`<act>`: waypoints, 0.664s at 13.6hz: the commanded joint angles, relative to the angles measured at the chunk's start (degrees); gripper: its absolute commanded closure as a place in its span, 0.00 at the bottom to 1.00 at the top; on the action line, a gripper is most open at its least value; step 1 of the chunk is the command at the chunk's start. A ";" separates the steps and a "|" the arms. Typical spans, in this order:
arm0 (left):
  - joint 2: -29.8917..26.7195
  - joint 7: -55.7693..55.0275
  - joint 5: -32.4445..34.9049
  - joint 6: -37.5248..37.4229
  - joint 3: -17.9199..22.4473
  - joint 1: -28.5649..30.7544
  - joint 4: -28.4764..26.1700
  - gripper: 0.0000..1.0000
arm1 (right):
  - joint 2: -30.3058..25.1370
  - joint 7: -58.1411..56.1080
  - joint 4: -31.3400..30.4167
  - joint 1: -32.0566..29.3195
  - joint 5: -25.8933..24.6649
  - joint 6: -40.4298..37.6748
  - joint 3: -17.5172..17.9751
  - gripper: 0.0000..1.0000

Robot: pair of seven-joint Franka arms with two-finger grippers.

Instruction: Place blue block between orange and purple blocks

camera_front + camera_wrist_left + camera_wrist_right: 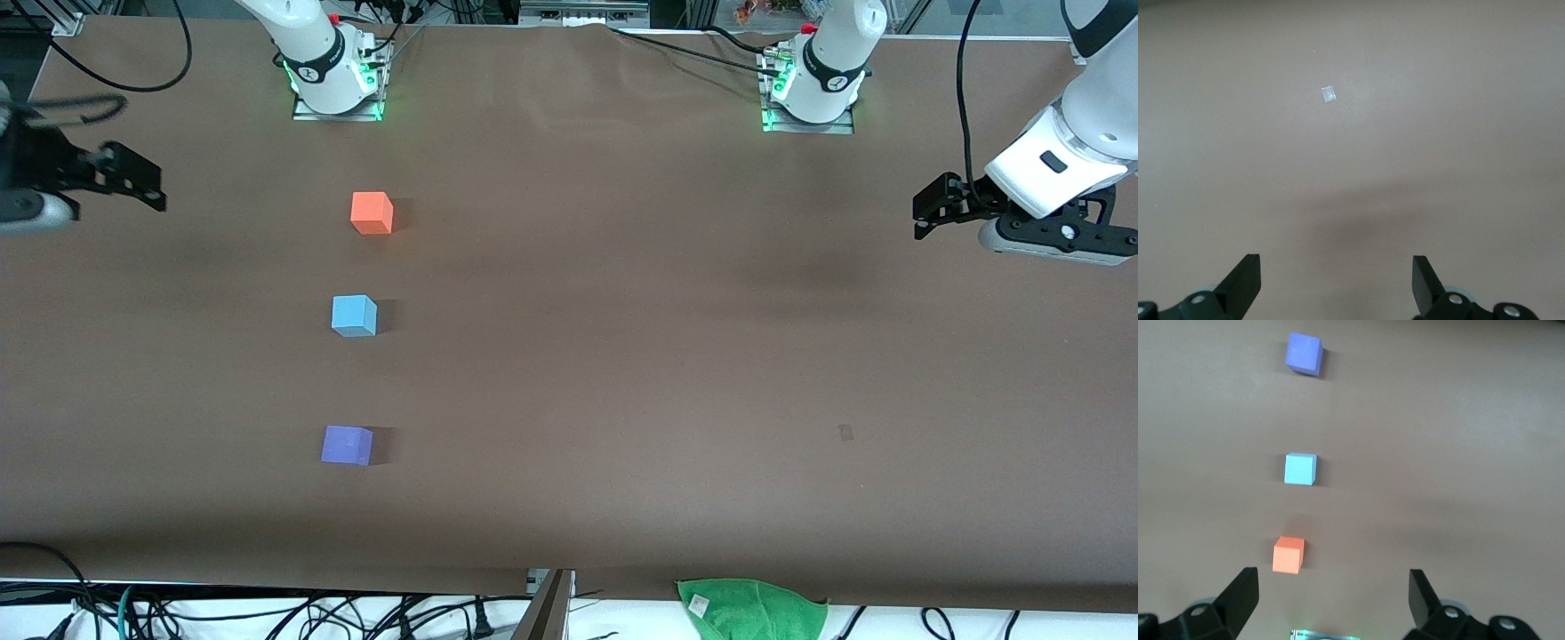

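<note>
Foam-like by its matte look, the blue block (354, 316) probably handles light, stiff and grippy; opposite flat side faces suit a pinch. It sits on the brown table (622, 356) between the orange block (372, 213) and purple block (347, 445), apart from both. Right gripper (1331, 600) and left gripper (1337, 283) hover empty with jaws spread, each at its own end of the table.

Sky-blue block (354, 316), bright orange block (372, 213), violet-purple block (346, 445), all plain and matte, brown table (622, 356), green cloth (754, 610) with white tag, black grippers, white arms, green lights at bases
</note>
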 commanded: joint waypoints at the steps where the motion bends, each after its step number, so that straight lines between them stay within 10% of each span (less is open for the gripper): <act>1: 1.39 1.10 -1.51 -1.64 0.03 0.29 2.40 0.00 | -5.43 0.64 -8.05 -3.59 -0.01 1.00 3.57 0.01; 9: 1.48 1.02 -1.51 -1.81 0.12 0.21 2.84 0.00 | -5.17 2.84 -6.48 -3.24 -0.62 -4.28 3.57 0.01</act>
